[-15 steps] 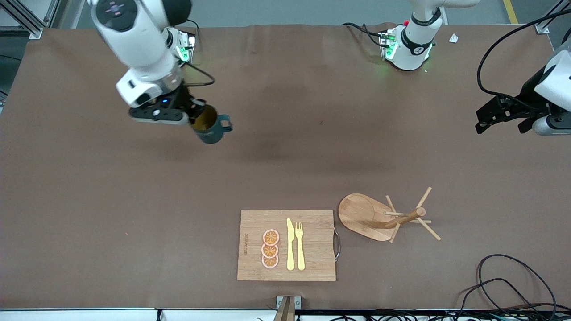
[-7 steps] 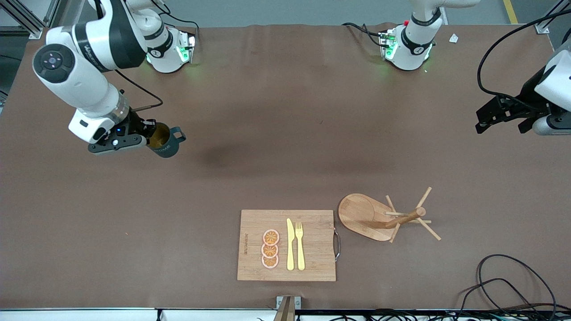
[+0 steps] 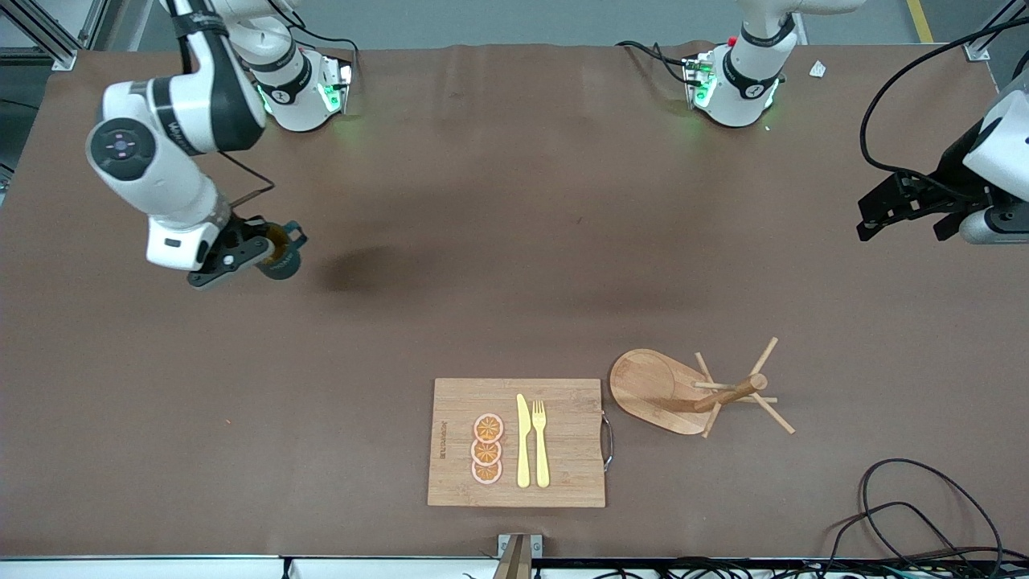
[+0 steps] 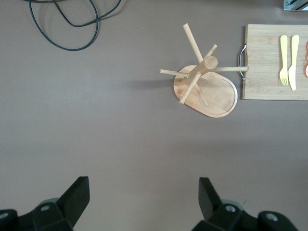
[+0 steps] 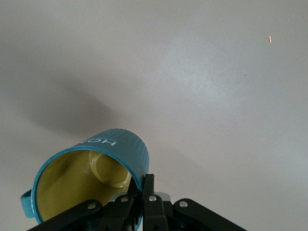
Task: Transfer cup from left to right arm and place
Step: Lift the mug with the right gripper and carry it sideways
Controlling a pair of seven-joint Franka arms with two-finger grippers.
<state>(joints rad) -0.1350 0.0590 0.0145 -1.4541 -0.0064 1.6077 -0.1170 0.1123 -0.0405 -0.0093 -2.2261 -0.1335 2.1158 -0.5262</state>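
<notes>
The cup (image 3: 283, 256) is dark teal with a mustard-yellow inside and a loop handle. My right gripper (image 3: 259, 249) is shut on its rim and holds it well above the table at the right arm's end. In the right wrist view the cup (image 5: 103, 166) is tilted, with its wall pinched between the fingers (image 5: 149, 192). My left gripper (image 3: 892, 211) hangs open and empty above the left arm's end of the table; in the left wrist view its fingers (image 4: 79, 192) stand wide apart over bare table.
A wooden cutting board (image 3: 450, 474) with a yellow knife (image 3: 522, 441), a yellow fork (image 3: 540, 442) and orange slices (image 3: 487, 449) lies near the front edge. A wooden mug tree (image 3: 691, 394) stands beside it. Black cables (image 3: 908, 507) lie at the left arm's front corner.
My right arm has carried the cup toward the right arm's end of the table and lowered it. The left arm has not moved.
</notes>
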